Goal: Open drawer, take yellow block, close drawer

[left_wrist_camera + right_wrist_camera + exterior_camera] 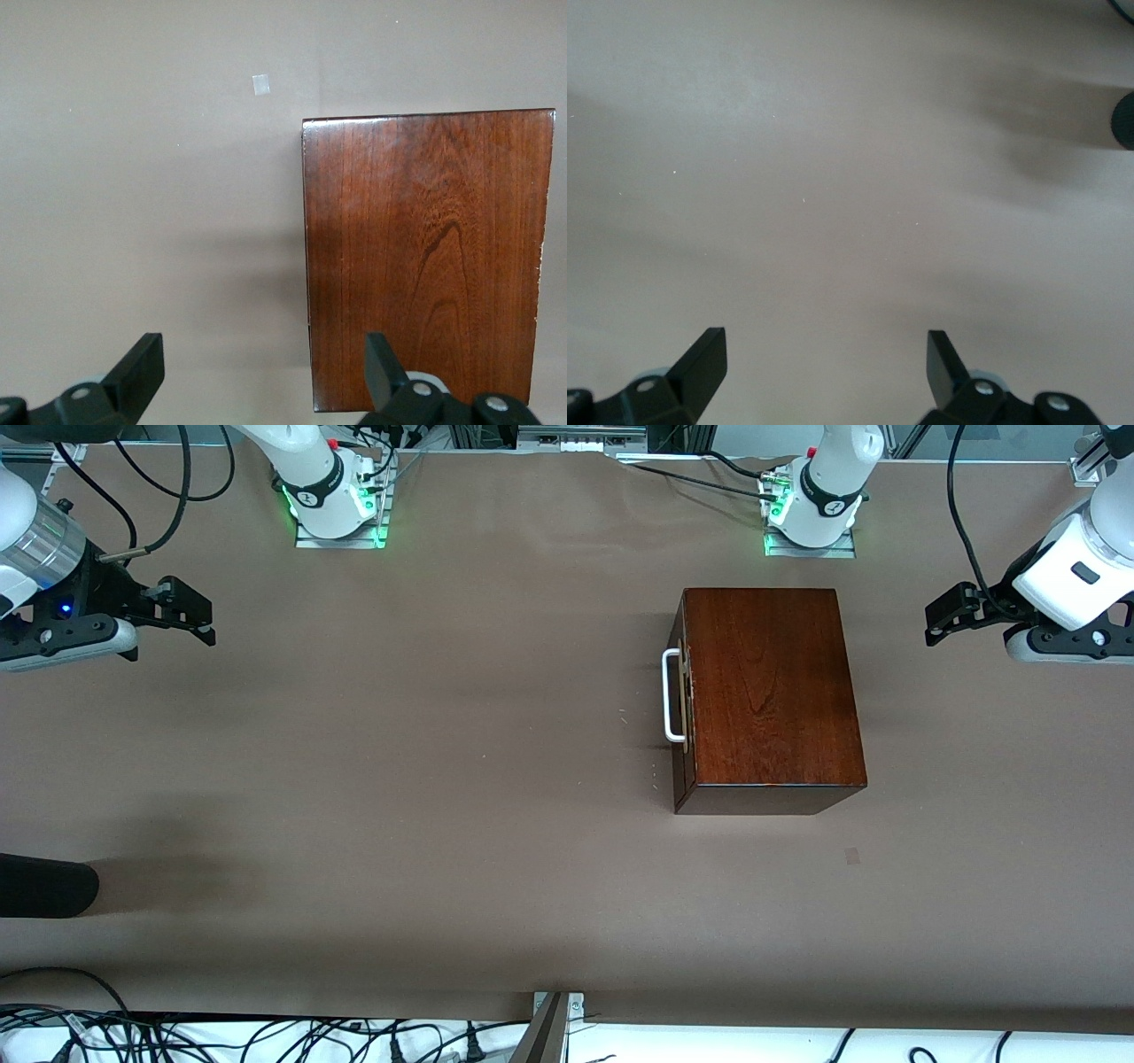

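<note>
Front view gives us the whole layout: the mahogany box (771, 691) sits toward the left arm's end of the table, its drawer (680, 691) shut flush and the white loop handle (671, 695) facing the right arm's end. We see no yellow block anywhere; we judge it lies inside the closed drawer, though nothing here proves it. The left gripper (941, 622) hangs over bare table beside the box, fingers spread wide and empty. The right gripper (190, 613) hangs over the table at the right arm's end, well apart from the box, equally wide and empty.

Nothing of the task is done yet, so we see the risks in the pull. The handle loop is thin, so a finger could miss or slip off it. The box looks unanchored, so pulling the handle may drag the whole box unless the other arm braces it.
</note>
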Motion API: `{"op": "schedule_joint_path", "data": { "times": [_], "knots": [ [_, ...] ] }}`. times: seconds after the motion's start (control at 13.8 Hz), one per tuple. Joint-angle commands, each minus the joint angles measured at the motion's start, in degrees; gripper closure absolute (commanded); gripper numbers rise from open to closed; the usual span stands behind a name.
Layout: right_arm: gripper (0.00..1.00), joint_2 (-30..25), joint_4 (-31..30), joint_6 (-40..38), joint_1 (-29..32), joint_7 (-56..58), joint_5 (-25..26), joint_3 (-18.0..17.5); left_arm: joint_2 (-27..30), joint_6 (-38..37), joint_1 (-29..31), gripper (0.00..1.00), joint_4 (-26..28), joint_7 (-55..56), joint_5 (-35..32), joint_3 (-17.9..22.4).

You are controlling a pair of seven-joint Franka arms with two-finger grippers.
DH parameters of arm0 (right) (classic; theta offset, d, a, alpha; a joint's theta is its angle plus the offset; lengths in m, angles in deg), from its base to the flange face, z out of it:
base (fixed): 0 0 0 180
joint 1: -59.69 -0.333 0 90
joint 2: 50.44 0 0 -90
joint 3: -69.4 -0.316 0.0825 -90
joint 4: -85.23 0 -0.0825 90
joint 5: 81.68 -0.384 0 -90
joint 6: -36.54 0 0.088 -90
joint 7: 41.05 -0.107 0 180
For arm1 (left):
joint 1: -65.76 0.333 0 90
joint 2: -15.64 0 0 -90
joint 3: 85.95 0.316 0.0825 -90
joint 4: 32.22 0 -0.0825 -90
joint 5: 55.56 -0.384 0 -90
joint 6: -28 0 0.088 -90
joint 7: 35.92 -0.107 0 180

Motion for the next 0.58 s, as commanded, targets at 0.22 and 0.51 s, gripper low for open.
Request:
{"op": "schedule_joint_path", "data": {
  "times": [0.22, 0.51],
  "knots": [
    [0.00, 0.3, 1.3, -1.9, 0.6, -0.2, 0.7, -0.5, -1.1, -1.3, -0.1, 0.00, -2.7, 0.3, 0.4, 0.0],
    [0.00, 0.3, 1.3, -3.1, 0.6, -0.4, 0.6, -0.5, -1.7, -5.3, -0.3, 0.00, -2.9, 0.0, 1.2, 0.0]
  ]
}}
